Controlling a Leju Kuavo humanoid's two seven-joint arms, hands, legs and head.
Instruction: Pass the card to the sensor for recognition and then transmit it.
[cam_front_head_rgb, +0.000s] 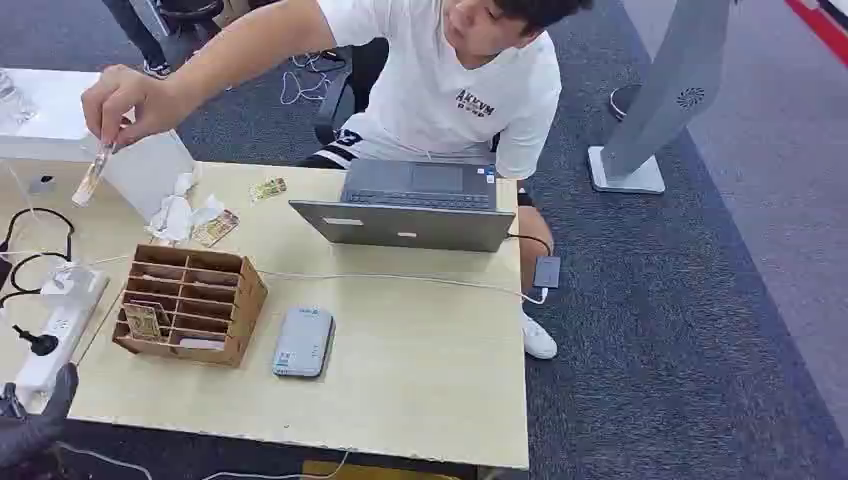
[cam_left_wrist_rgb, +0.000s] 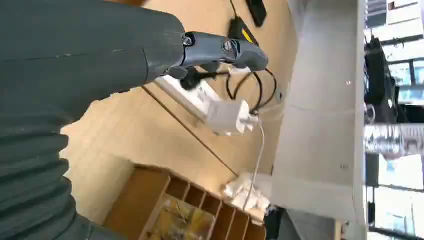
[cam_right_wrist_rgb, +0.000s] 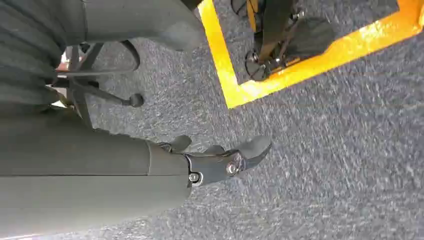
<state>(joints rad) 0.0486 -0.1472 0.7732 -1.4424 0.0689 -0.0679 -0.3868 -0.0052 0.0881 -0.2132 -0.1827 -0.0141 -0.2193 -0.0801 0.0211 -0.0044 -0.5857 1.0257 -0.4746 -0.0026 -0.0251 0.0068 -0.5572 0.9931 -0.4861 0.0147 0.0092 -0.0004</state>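
The robot's left hand (cam_front_head_rgb: 35, 425) sits low at the table's front left corner, dark fingers poking up just past the edge, holding nothing. In the left wrist view the thumb (cam_left_wrist_rgb: 225, 50) sticks out straight over the white power strip (cam_left_wrist_rgb: 195, 97), so the hand looks released. The power strip (cam_front_head_rgb: 55, 335) runs along the left edge of the table (cam_front_head_rgb: 420, 380) with black cables (cam_front_head_rgb: 35, 240) looping off it and a white charger (cam_left_wrist_rgb: 227, 117) plugged in.

Up near the back left corner, a person's hand (cam_front_head_rgb: 120, 100) pinches a card (cam_front_head_rgb: 90, 175) in the air, tilted, above the table and just beside a white box (cam_front_head_rgb: 150, 170). Two more cards (cam_front_head_rgb: 215, 228) lie flat near some crumpled white stuff (cam_front_head_rgb: 180, 215) by the back edge, the other card (cam_front_head_rgb: 268, 188) a bit further along.

Next comes the brown cardboard organizer (cam_front_head_rgb: 190, 300) with its little slots, and one yellowish card (cam_front_head_rgb: 143, 322) stands in a front slot. Just beside it, toward the middle, lies the grey sensor (cam_front_head_rgb: 304, 341), flat on the table, nothing touching it. A thin white cable (cam_front_head_rgb: 400, 279) crosses behind it.

The laptop (cam_front_head_rgb: 410, 205) sits at the back edge in front of the person in the white shirt (cam_front_head_rgb: 450, 90).

The right hand (cam_right_wrist_rgb: 220, 160) hangs over grey carpet (cam_right_wrist_rgb: 325, 150) near a yellow floor line (cam_right_wrist_rgb: 225, 65), fingers loosely apart, gripping nothing.
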